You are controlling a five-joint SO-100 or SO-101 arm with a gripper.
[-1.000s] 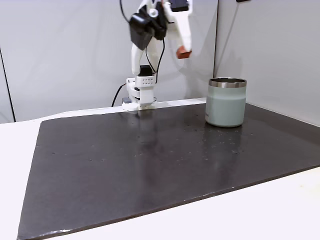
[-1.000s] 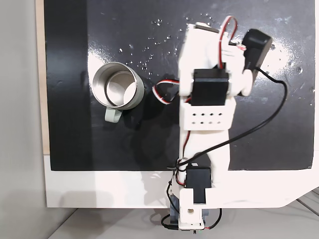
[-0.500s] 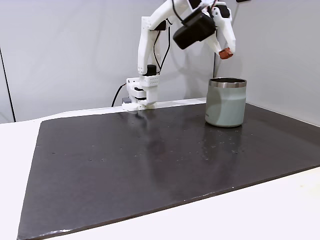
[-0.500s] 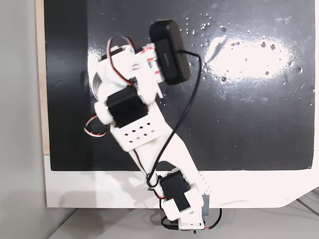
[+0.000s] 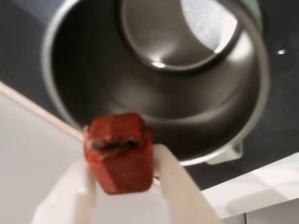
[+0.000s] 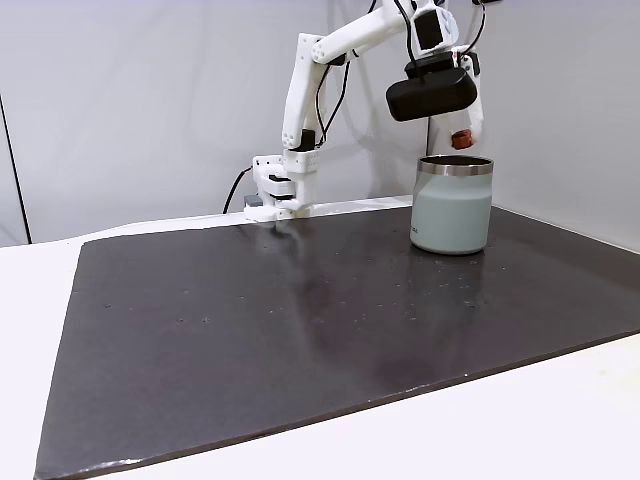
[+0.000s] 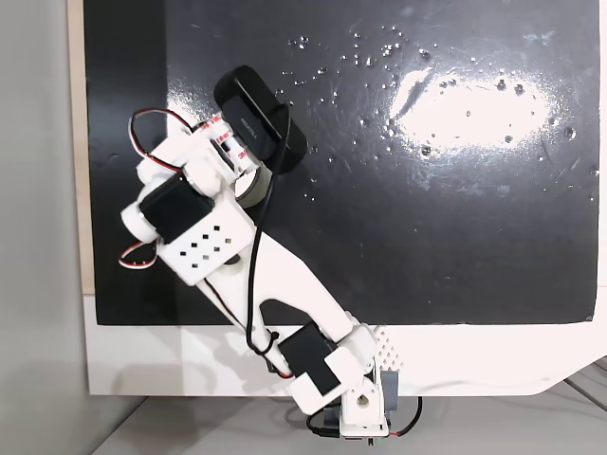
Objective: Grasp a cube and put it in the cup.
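The reddish-orange cube (image 5: pixel 119 151) sits pinched between my two white fingers, with my gripper (image 5: pixel 120 161) shut on it. Right below it gapes the cup (image 5: pixel 259 88), its steel inside and round bottom in plain sight. In a fixed view from the side, the cube (image 6: pixel 461 139) hangs a little above the steel rim of the sage-green cup (image 6: pixel 452 205), near the rim's far side, held by my gripper (image 6: pixel 462 136). In a fixed view from above, my arm (image 7: pixel 199 242) reaches over the cup and hides nearly all of it.
A black mat (image 6: pixel 300 330) covers the white table (image 6: pixel 560 420); the cup stands near its back right corner. My arm's base (image 6: pixel 280 190) is at the mat's far edge. Grey wall panels (image 6: pixel 540 90) rise close behind the cup.
My arm has swung from over the mat in front of its base over to the cup and come down, carrying the cube. The cube now hangs just over the cup's mouth.
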